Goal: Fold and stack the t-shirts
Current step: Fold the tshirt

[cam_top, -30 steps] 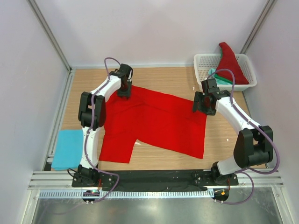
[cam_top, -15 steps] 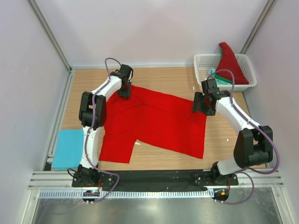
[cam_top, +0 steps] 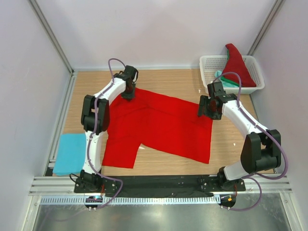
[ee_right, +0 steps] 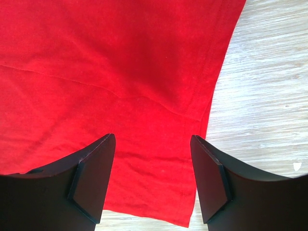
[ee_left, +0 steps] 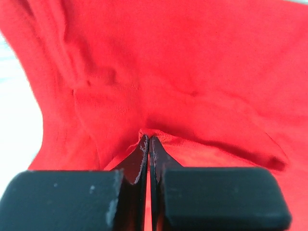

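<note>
Pinching far left edge of red t-shirt point(cam_top: 159, 127) with left gripper point(ee_left: 149, 144), jaws closed on a raised fold of cloth. Hovering right gripper point(ee_right: 153, 183) over shirt's right hem, fingers spread wide, grasping nothing. Noting shirt lying spread on wooden table point(cam_top: 226, 149) between arms; light blue t-shirt point(cam_top: 70, 153) lying folded at near left

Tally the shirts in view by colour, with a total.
Red: 2, the spread red shirt on the table and the heaped red shirt in the basket
Light blue: 1, the light blue shirt, folded at the table's left edge
Teal-green: 1, the teal-green shirt in the basket
Total: 4 visible
</note>
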`<move>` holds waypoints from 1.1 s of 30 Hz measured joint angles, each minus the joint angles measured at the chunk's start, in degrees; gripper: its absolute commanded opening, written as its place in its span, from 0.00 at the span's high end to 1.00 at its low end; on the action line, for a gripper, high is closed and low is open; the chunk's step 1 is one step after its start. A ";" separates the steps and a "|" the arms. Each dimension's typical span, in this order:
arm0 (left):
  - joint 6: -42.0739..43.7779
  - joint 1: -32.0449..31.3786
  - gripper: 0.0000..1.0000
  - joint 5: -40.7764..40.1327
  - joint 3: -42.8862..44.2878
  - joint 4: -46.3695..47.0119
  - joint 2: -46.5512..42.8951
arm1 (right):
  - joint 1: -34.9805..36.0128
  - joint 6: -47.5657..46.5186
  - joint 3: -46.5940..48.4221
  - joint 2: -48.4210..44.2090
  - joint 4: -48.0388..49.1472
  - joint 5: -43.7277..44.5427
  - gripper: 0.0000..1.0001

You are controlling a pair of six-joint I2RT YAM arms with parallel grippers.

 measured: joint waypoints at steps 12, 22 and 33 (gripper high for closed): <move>-4.72 -2.67 1.00 -0.96 -9.81 -2.78 -13.20 | 0.02 0.31 -0.33 0.02 0.33 -2.27 0.30; -7.87 -4.20 0.98 0.28 -18.97 -3.89 -21.40 | 0.17 0.42 -2.08 0.02 0.68 -2.93 0.30; -11.52 -8.39 0.74 11.78 -28.02 -3.61 -26.27 | 0.20 0.42 -4.15 0.02 1.05 -2.99 0.30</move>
